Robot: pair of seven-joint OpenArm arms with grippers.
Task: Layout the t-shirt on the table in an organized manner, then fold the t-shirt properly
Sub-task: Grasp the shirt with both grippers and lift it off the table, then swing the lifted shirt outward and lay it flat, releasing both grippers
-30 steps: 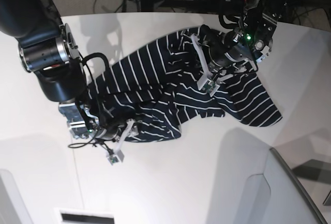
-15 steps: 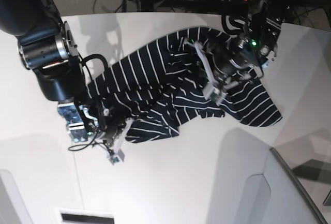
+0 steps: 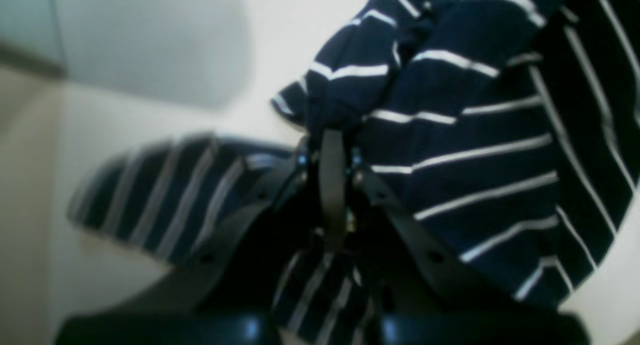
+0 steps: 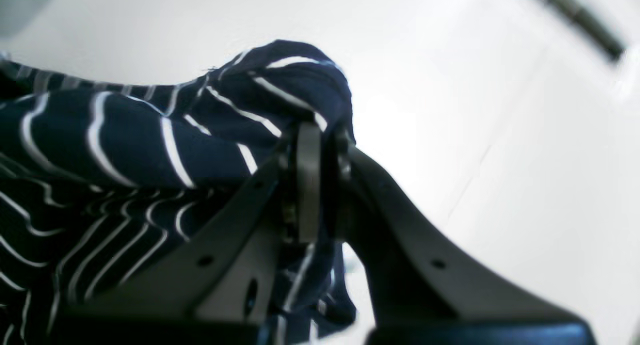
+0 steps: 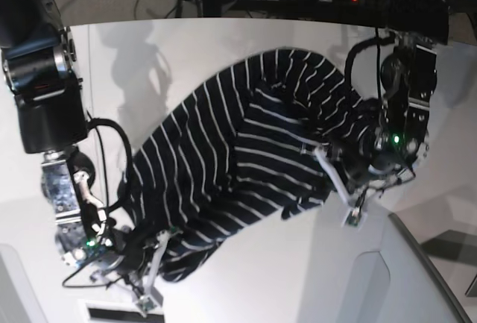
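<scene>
No readable labels. t-shirt (image 5: pixel 246 166) stretched diagonally across table (image 5: pixel 246 278), between left gripper (image 5: pixel 343 189) and right gripper (image 5: pixel 145 274), both clamped on fabric.

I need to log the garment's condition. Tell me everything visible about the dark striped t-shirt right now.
The dark navy, thin-white-striped soft fabric t-shirt lies rumpled and stretched diagonally over the white table, with folds through its middle. The right gripper is shut on a bunched edge at its near end; the left gripper is shut on a gathered fold at the opposite end.
</scene>
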